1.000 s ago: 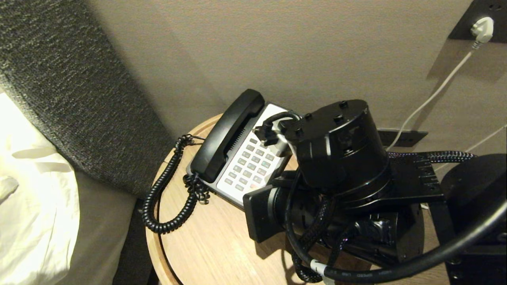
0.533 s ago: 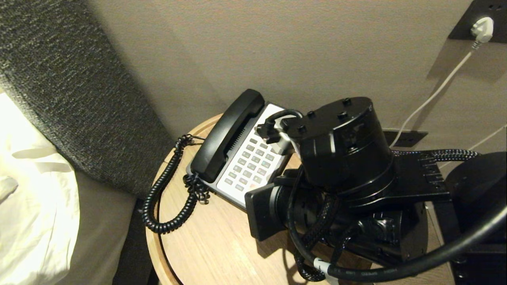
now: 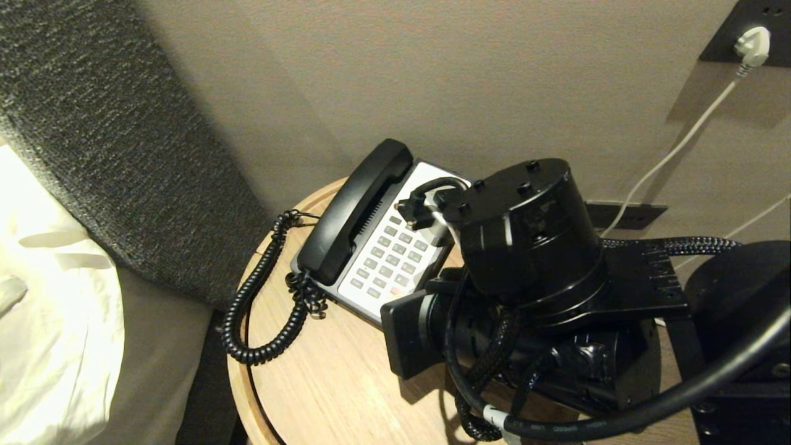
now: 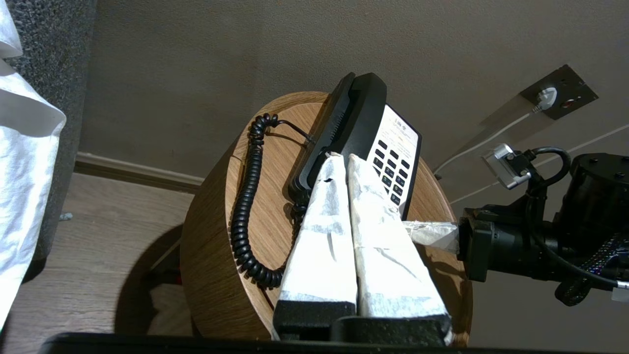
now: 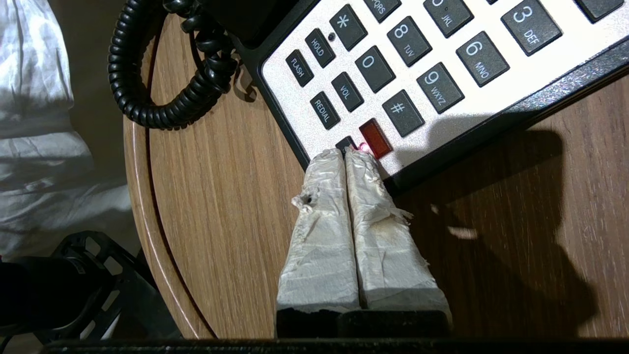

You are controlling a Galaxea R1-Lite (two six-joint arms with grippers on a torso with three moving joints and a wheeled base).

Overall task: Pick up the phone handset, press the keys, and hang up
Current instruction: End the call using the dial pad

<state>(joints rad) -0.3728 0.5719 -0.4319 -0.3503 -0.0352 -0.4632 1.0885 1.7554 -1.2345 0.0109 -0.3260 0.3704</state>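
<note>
Tape-wrapped right gripper (image 5: 345, 153), pressed shut and empty, meets the keypad's (image 5: 417, 64) near corner; press straight down, lightly, while the phone handset (image 3: 355, 210) lies cradled on the phone base (image 3: 432, 176).

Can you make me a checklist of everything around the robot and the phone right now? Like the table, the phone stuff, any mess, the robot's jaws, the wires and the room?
Surface: round wooden table, bare wood in front of the phone.
Job's things: phone handset lying in its cradle on the phone base; red key on the keypad's near corner.
Clutter: nothing seen.
Grippers: right gripper jaws shut, tips at the keypad's near corner beside the red key; left gripper jaws shut, off the table, holding nothing.
Cables: black coiled cord looping over the table edge; white cable running from a white plug in a wall socket.
Surroundings: beige wall, grey headboard, white bedding.
</note>
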